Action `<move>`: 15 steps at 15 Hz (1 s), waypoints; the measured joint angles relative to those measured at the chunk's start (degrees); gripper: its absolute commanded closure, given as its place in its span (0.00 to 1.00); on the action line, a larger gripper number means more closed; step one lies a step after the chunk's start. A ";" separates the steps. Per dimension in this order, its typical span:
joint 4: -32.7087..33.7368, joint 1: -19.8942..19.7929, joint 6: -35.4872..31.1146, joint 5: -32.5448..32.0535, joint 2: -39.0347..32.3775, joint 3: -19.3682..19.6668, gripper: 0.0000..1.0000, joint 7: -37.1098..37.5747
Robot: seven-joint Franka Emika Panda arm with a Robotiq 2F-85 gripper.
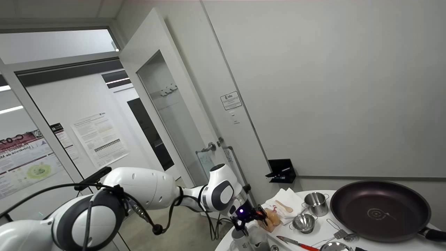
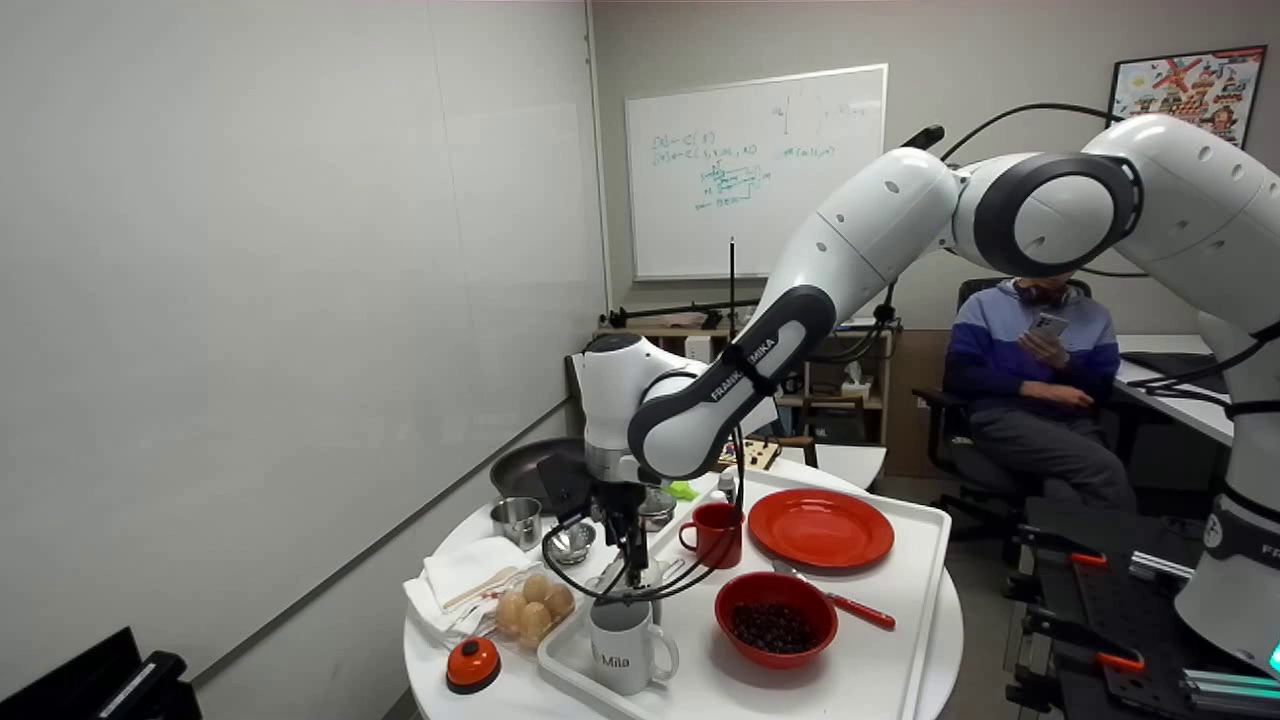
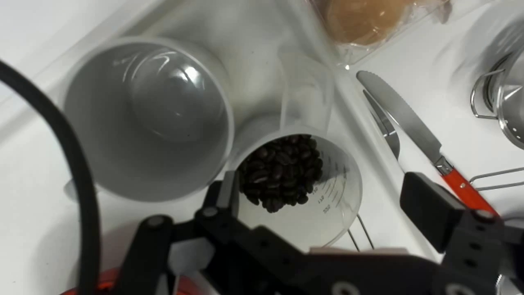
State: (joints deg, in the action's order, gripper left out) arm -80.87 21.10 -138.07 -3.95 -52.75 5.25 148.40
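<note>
"How are the jaws?"
"Spread wide, gripping nothing! Their fingertips (image 3: 428, 209) flank the measuring cup (image 3: 337, 176) in the wrist view; touching or apart, I can't tell."
"And that cup, with its dark beans (image 3: 280, 172)?"
"Right beside the white mug (image 2: 620, 645), sharing its white tray (image 2: 870, 660)!"
"What else is around the mug?"
"Red bowl (image 2: 775, 657) near its handle (image 2: 673, 655)! Packed brown eggs (image 2: 535, 607) near the opposite side! Red plate (image 2: 820, 530) well apart from it!"
</note>
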 measured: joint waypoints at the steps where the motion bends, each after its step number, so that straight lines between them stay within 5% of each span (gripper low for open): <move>1: -0.13 0.00 -0.20 0.00 0.00 0.01 0.00 0.06; 15: 2.57 -0.06 -0.08 -0.01 -0.59 1.32 0.00 0.14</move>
State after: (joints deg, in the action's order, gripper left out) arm -78.30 21.04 -138.15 -3.96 -53.34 6.57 148.54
